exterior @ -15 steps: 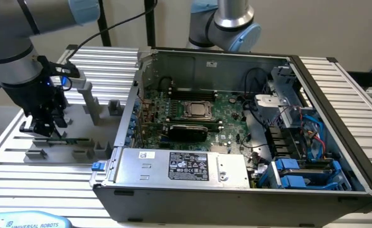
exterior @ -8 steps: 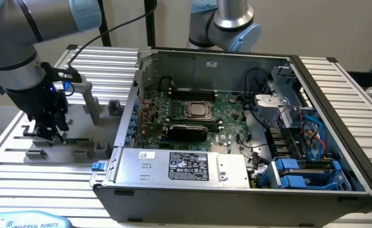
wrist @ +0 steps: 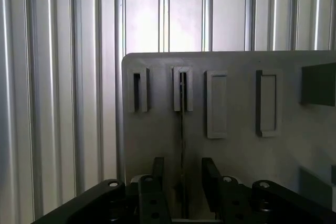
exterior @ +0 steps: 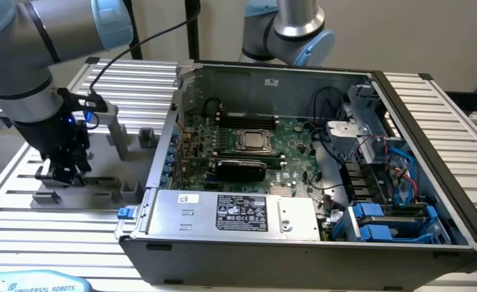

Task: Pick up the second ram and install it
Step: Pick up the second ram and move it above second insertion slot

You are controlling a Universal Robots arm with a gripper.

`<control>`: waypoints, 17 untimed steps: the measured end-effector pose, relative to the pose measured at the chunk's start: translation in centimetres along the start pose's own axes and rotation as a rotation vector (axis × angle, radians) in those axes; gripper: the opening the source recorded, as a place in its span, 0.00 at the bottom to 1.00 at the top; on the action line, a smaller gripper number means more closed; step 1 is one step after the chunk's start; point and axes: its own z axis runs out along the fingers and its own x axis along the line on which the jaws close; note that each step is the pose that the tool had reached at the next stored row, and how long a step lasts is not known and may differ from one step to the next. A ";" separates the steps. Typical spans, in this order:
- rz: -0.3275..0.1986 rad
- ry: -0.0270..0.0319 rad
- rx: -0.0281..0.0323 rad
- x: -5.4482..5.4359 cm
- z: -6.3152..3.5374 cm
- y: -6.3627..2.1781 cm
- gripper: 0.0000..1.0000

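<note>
So at the exterior view's left, the gripper (exterior: 63, 175) is seen lowered onto the grey fixture plate (exterior: 100, 159), which is laid on the slatted aluminium table (exterior: 52, 237). The second ram (exterior: 95, 180) is stood on its long edge in that fixture, right at the gripper. Just a sliver of green can be made out past the fingers, toward the exterior view's right. It's shown better in the wrist view. There the second ram (wrist: 182, 124) is seen edge-on as a thin dark line, with its far end seated in a slotted fixture block (wrist: 182, 88). The gripper (wrist: 184, 165) is straddled over it with the fingers (wrist: 211, 177) spread apart, one on each side. A gap is left on both sides of the stick, so nothing is clamped. More blocks (wrist: 216, 103) are lined up on the plate (wrist: 152, 140) beside the slotted one. Further toward the exterior view's right, the open computer case (exterior: 303, 82) is laid on its side. Inside it, a silver power supply (exterior: 230, 213) is mounted along the near wall. The green motherboard (exterior: 291, 131) is behind that, with the CPU socket (exterior: 255, 141) in its middle and the black memory slots (exterior: 250, 120) toward the back wall. Red and blue cables (exterior: 401, 167) and blue drive caddies (exterior: 376, 222) are packed into the end at the exterior view's right.
</note>
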 end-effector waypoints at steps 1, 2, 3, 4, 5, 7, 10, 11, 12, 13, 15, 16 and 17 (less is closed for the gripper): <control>0.000 -0.0001 0.0001 -0.1 0.17 0.00 0.42; 0.000 -0.0001 0.0001 -0.1 0.33 0.00 0.42; -0.001 -0.0002 -0.0001 -0.2 0.47 0.00 0.42; -0.001 -0.0001 -0.0004 -0.2 0.53 -0.01 0.42; -0.002 0.0000 -0.0019 -0.2 0.54 -0.01 0.42; -0.003 0.0000 -0.0049 -0.2 0.57 0.00 0.42; -0.006 0.0000 -0.0110 -0.2 0.69 0.00 0.40; -0.007 0.0001 -0.0122 -0.2 0.72 -0.01 0.40; -0.007 0.0002 -0.0125 -0.2 0.72 -0.02 0.34; -0.007 0.0000 -0.0124 -0.2 0.74 -0.05 0.27; -0.007 0.0000 -0.0125 -0.2 0.80 -0.10 0.27; -0.007 0.0000 -0.0126 -0.2 0.85 -0.12 0.27; -0.007 0.0001 -0.0130 -0.2 0.88 -0.12 0.27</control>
